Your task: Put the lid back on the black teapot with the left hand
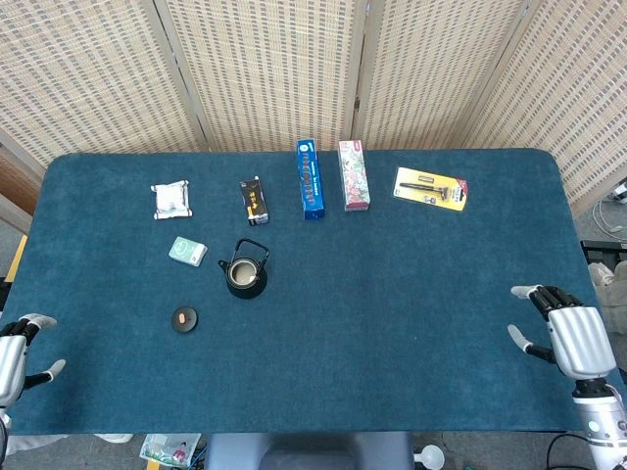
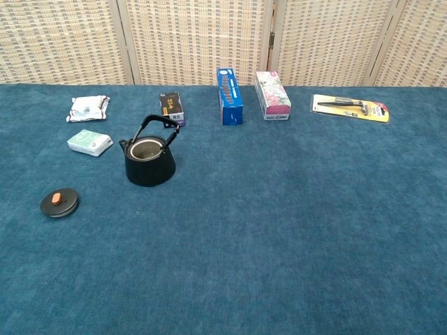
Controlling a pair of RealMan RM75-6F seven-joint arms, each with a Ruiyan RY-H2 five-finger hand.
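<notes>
Both hands hover at the near table edge, fingers apart and holding nothing: left hand point(image 1: 14, 354) at the left corner, right hand point(image 1: 568, 333) opposite. Beyond the left hand lies the small round black lid with an orange knob point(image 1: 184, 318), probably light, rigid and best pinched by that knob. Farther back, apart from it, the black handled teapot point(image 1: 244, 271) stands upright and uncovered.

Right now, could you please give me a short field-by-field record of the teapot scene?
teapot: black teapot upright, open, handle raised
lid: lid flat on the table, apart from the teapot, on its left and nearer the robot
left hand: left hand at the near left edge, holding nothing
right hand: right hand at the near right edge, holding nothing
</notes>
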